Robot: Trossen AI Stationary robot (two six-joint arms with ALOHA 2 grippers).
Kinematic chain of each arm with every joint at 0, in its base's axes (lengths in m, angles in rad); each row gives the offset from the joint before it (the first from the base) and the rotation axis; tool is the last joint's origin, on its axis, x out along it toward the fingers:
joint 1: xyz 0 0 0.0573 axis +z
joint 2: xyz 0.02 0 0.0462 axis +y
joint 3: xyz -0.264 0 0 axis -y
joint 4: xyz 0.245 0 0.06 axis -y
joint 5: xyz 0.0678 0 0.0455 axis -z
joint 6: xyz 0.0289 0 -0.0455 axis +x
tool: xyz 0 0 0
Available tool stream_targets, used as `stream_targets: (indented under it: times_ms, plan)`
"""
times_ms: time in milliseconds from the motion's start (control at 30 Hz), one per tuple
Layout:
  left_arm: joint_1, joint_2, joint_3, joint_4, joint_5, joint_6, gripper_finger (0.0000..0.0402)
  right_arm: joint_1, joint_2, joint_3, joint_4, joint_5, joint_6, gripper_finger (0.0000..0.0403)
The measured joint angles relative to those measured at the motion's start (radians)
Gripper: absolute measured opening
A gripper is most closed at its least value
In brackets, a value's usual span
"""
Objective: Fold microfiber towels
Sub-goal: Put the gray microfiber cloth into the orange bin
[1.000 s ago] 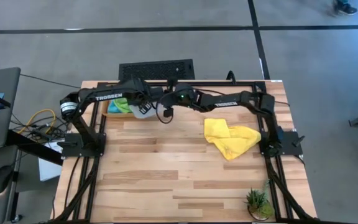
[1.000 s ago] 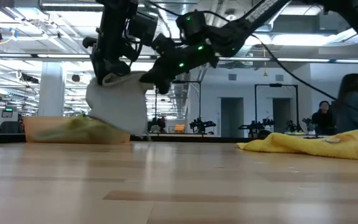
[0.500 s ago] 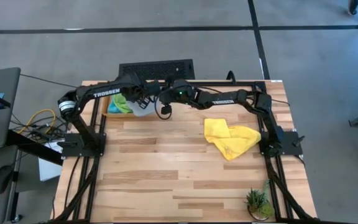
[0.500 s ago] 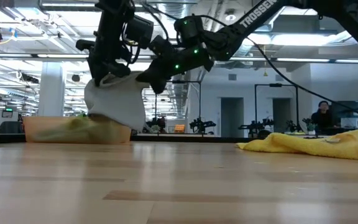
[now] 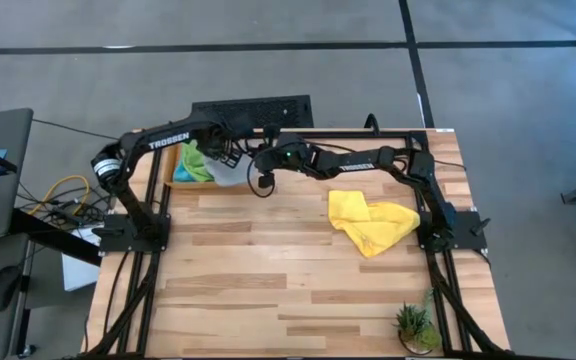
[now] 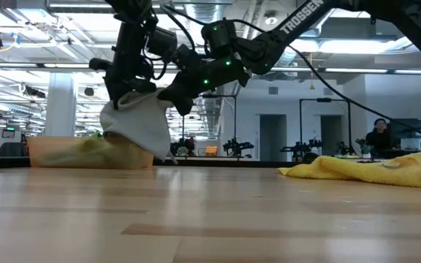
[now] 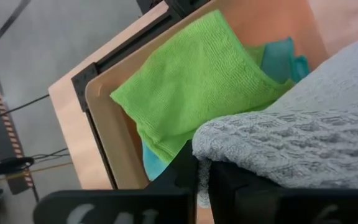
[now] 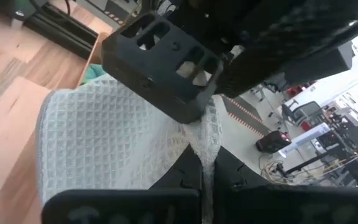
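**Two arms carry grey towel over the bin at the table's far edge**

A butcher-block wooden table (image 5: 268, 270) stands in a wide workshop hall with grey flooring, a small potted plant (image 5: 414, 326) at its near right corner. Above the far left corner, both dark robot arms meet over a shallow tan bin (image 7: 104, 124) set on the table.

The left gripper (image 6: 126, 88) is clamped on an upper edge of the light grey waffle-weave microfiber towel (image 6: 139, 124), and its wrist view shows the cloth bunched across the closed fingers. The right gripper (image 6: 174, 95) sits close beside it; its fingers pinch a fold of the same grey cloth, though the grip looks light and may be loosening, which the views do not settle. Held at two points along one edge, the towel hangs clear of the table so that it can be lowered flat, probably onto the pile in the bin.

Inside the bin lie a lime green microfiber towel (image 7: 191, 87), loosely laid, and a turquoise blue microfiber towel (image 7: 281, 53) beneath it, which suggests towels are gathered there.

A crumpled yellow microfiber towel (image 5: 370, 222) rests on the table's right side, well apart from the bin and not yet folded. No orange towel is visible.
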Motion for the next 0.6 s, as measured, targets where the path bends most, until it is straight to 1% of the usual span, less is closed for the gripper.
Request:
stream_targets:
  times_ms: [133,267,533,600]
  plan:
    - [0.022,0.0,0.0,0.007,0.013,0.008,0.0002,0.0,0.0,0.0,0.0,0.005,-0.022,0.0022]
    - [0.045,0.0,0.0,0.005,0.03,0.026,0.0002,0.0,0.0,-0.001,0.003,0.004,-0.022,0.003]
    - [0.089,0.001,-0.004,-0.02,-0.043,0.032,0.0002,0.001,-0.008,-0.002,0.017,-0.003,-0.022,0.0059]
    - [0.109,0.001,-0.004,-0.021,-0.04,0.031,0.0002,0.002,-0.008,-0.002,0.027,-0.003,-0.022,0.0072]
